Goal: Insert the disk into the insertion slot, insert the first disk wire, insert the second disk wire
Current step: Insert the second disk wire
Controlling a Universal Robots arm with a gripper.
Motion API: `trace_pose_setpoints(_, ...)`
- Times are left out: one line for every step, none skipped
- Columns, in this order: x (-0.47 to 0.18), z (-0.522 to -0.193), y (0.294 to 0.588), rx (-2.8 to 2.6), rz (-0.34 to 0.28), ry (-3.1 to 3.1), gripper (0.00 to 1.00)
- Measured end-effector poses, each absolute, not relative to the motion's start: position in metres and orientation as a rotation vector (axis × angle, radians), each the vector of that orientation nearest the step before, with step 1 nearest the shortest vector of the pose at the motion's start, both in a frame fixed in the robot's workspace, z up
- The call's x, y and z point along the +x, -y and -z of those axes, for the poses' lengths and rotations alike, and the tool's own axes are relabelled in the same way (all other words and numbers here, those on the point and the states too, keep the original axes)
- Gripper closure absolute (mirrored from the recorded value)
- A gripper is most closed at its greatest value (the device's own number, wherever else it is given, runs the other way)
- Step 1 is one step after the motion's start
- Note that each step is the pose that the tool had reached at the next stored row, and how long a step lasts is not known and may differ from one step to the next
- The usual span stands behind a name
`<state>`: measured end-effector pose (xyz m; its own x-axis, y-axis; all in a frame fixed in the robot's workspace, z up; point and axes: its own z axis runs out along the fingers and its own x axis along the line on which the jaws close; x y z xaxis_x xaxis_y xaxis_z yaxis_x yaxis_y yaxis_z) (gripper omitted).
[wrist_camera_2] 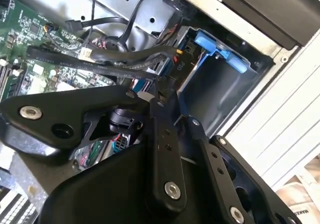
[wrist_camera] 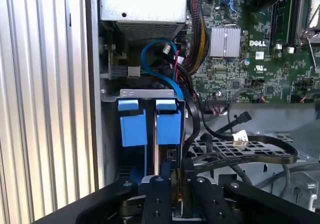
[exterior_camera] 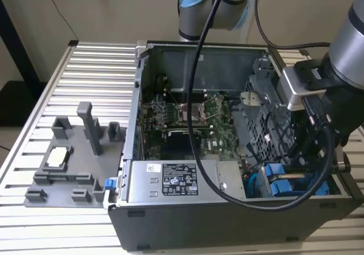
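The disk (wrist_camera: 150,126) sits in the insertion slot (wrist_camera: 145,92) at the lower corner of the open PC case (exterior_camera: 227,221), on the exterior view's right; what shows of it are the bright blue tabs of its carrier frame, two side by side in the first wrist view, with a thin grey edge between them. In the exterior view the same blue tabs (exterior_camera: 280,178) lie just beside the silver power-supply box (exterior_camera: 182,181) with its black-and-white sticker. The tool (wrist_camera: 172,194) hangs low inside the case, right over the bay; its black fingers (wrist_camera: 159,199) stand close together, narrow, and a dark cable end seems to sit between them, though I cannot tell whether they truly pinch it. A blue wire (wrist_camera: 160,66) and a bundle of black cables (wrist_camera: 240,159) crowd the gap between bay, power supply and green motherboard (wrist_camera: 250,59). The case wall and the ribbed metal counter (exterior_camera: 85,84) lie close on the bay's outer side, so free room is tight. A grey fixture block (exterior_camera: 74,158) stands on the counter, right beside the case.
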<state>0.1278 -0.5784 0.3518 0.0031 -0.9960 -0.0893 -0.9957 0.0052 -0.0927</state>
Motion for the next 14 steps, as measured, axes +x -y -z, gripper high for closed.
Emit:
trace_pose_setpoints(0.128,-0.356,0.578,-2.129,0.004,-2.131,0.76)
trace_pose_setpoints(0.128,-0.361,0.578,-2.129,0.004,-2.131,0.76)
trace_pose_setpoints(0.128,-0.366,0.578,-2.129,0.004,-2.131,0.76)
trace_pose_setpoints(0.128,-0.369,0.578,-2.129,0.004,-2.131,0.76)
trace_pose_setpoints(0.128,-0.373,0.578,-2.129,0.004,-2.131,0.76)
trace_pose_setpoints(0.128,-0.377,0.578,-2.129,0.004,-2.131,0.76)
trace_pose_setpoints(0.128,-0.381,0.578,-2.129,0.004,-2.131,0.76)
trace_pose_setpoints(0.128,-0.385,0.578,-2.129,0.004,-2.131,0.76)
trace_pose_setpoints(0.128,-0.388,0.578,-2.129,0.004,-2.131,0.76)
trace_pose_setpoints(0.128,-0.390,0.578,-2.129,0.004,-2.131,0.76)
trace_pose_setpoints(0.128,-0.391,0.578,-2.129,0.004,-2.131,0.76)
trace_pose_setpoints(0.128,-0.391,0.578,-2.129,0.004,-2.131,0.76)
trace_pose_setpoints(0.128,-0.391,0.578,-2.129,0.004,-2.131,0.76)
trace_pose_setpoints(0.128,-0.391,0.578,-2.129,0.004,-2.131,0.76)
